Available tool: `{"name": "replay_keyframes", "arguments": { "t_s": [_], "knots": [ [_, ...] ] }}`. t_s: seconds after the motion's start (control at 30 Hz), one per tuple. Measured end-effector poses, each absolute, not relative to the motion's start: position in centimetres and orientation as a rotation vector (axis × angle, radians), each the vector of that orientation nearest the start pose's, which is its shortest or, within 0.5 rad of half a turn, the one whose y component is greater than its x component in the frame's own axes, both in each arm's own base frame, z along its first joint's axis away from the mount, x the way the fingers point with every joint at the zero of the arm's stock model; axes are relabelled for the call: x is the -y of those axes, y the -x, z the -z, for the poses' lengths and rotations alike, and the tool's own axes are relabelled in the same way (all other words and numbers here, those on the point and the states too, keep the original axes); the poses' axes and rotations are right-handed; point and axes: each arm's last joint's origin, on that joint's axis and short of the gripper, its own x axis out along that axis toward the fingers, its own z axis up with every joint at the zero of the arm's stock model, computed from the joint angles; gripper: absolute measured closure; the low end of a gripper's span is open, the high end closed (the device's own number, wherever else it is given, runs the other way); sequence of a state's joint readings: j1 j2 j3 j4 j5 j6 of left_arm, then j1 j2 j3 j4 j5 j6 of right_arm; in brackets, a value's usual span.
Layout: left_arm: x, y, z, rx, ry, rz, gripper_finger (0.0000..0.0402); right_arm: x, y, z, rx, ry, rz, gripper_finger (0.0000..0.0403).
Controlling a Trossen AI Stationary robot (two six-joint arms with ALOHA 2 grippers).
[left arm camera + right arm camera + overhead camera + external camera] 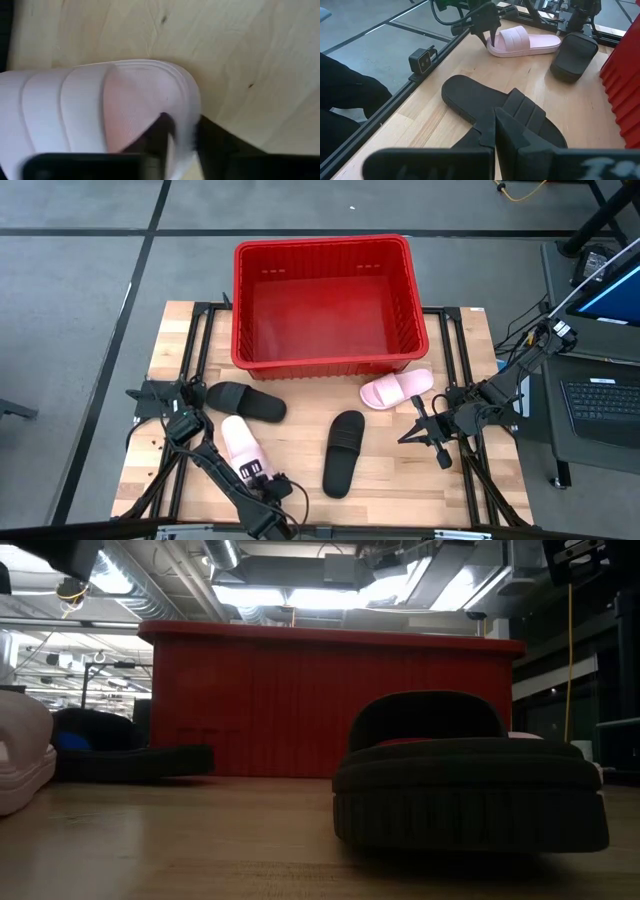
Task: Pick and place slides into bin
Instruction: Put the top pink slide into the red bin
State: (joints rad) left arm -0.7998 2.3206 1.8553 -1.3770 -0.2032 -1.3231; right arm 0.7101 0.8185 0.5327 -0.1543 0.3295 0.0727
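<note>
I'm working in an industrial lab: grey concrete floor [80, 270] with black tape lines, exposed ceiling ducts [150, 590], and an open laptop [605, 405] beside the pale wooden surface [390, 465].

Overhead camera looks straight down; low one sits table-level, both sharing the bin [325, 300].

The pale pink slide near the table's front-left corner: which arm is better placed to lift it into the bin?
Left. The left gripper already straddles that pink slide's edge, one finger inside it. The right gripper is across the table, beside the other pink slide.
</note>
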Motion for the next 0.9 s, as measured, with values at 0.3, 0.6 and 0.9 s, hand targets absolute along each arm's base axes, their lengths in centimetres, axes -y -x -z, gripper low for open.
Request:
{"name": "replay_keyframes", "arguments": {
  "t_s": [0.3,0.6,0.9],
  "knots": [
    [30.3,-29.4,-15.1,-1.457,0.175,-0.673,0.0376,-10.9,-14.1,-24.4,-0.397,0.149,-0.360,0.0398],
    [30.9,-29.7,-19.1,-1.460,0.194,-0.675,0.0376,-10.9,-14.1,-24.4,-0.398,0.146,-0.359,0.0398],
    [31.8,-30.4,-23.4,-1.376,0.199,-0.519,0.0376,-10.9,-14.1,-24.4,-0.402,0.122,-0.355,0.0398]
  ]
}}
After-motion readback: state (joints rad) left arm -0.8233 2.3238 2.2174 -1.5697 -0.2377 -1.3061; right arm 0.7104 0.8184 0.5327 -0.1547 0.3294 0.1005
